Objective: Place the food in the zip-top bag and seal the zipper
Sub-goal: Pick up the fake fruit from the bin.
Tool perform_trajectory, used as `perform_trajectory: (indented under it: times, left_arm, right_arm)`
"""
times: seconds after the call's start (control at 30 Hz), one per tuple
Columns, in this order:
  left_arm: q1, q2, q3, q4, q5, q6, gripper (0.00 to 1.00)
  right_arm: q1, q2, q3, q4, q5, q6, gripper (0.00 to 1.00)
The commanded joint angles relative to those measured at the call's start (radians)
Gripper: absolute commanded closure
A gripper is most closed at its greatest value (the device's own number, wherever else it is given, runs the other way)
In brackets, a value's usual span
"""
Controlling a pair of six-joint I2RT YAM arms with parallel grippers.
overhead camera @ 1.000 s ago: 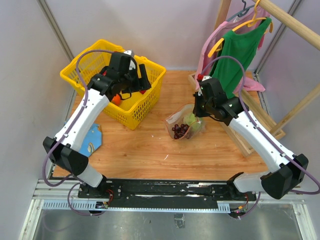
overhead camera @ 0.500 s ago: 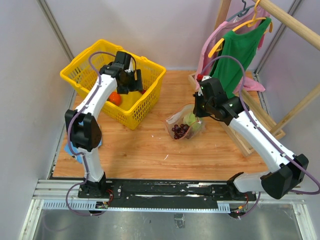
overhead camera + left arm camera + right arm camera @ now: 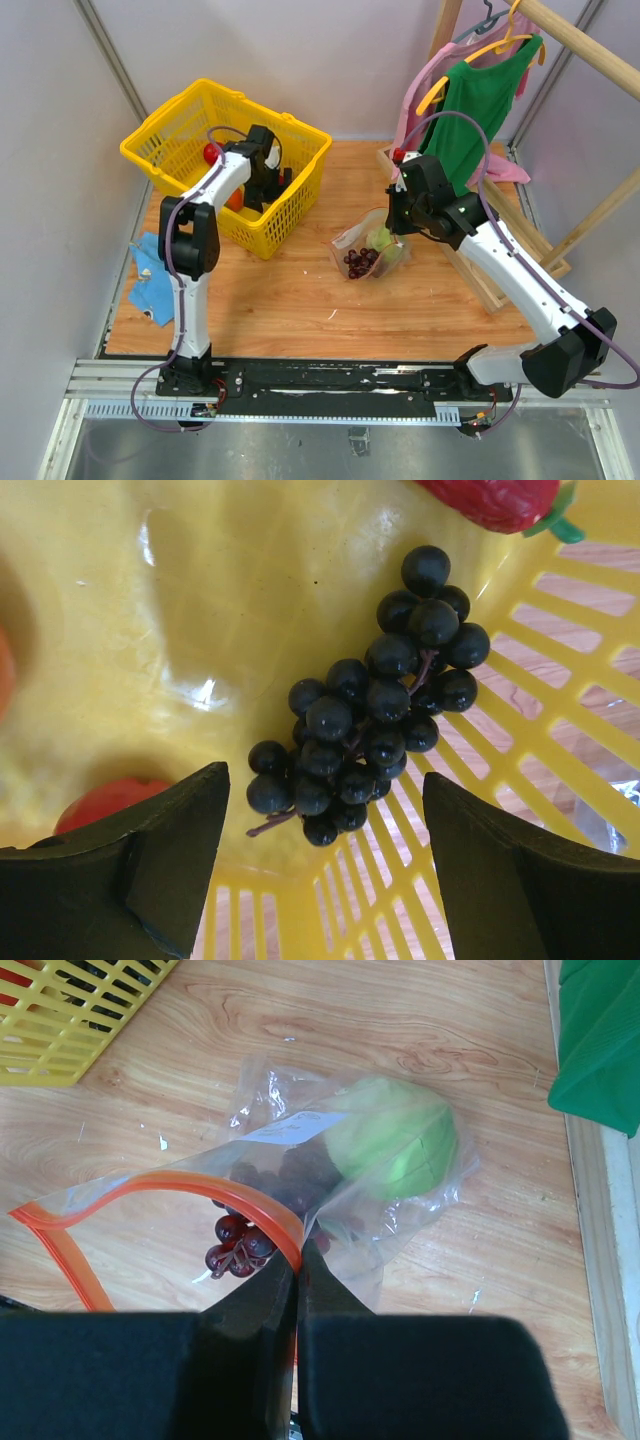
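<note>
1. Bag (image 3: pixel 255 1155) rim is pinched in your right gripper (image 3: pixel 295 1260): the jaws are pressed together on the orange zipper (image 3: pixel 180 1182) strip, and the mouth gapes open.
2. Inside the bag lie a green ball (image 3: pixel 395 1145) and a reddish grape bunch (image 3: pixel 235 1245). It rests on the wooden table (image 3: pixel 300 290), right of the yellow basket (image 3: pixel 170 120).
3. Your left gripper (image 3: pixel 322 800) hangs spread wide inside the basket, its fingers flanking the near end of a dark grape bunch (image 3: pixel 370 730).
4. Around those grapes you have a red fruit (image 3: pixel 105 802) beside one finger, another red piece (image 3: pixel 495 500) farther off, and an orange (image 3: pixel 233 199).
5. A blue cloth (image 3: pixel 150 280) lies on the table near the basket.
</note>
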State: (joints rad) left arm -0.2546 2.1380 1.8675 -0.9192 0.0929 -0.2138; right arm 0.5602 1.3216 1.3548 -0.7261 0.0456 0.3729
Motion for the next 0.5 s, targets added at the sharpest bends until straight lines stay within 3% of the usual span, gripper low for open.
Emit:
perform_trajectory:
  times: [0.0,0.2,0.47]
  left_arm:
    - [0.003,0.062,0.030,-0.012,0.074,0.046,0.19]
    - [0.003,0.114,-0.005,-0.006,0.119,0.050,0.22]
    - [0.003,0.179,-0.030,-0.010,0.054,0.032,0.28]
  right_arm:
    - [-0.026,0.005,0.025,0.016,-0.009,-0.008,0.99]
    - [-0.032,0.013,0.020,0.017,-0.018,-0.002,0.99]
    - [-0.037,0.022,0.024,0.017,-0.020,-0.006,0.99]
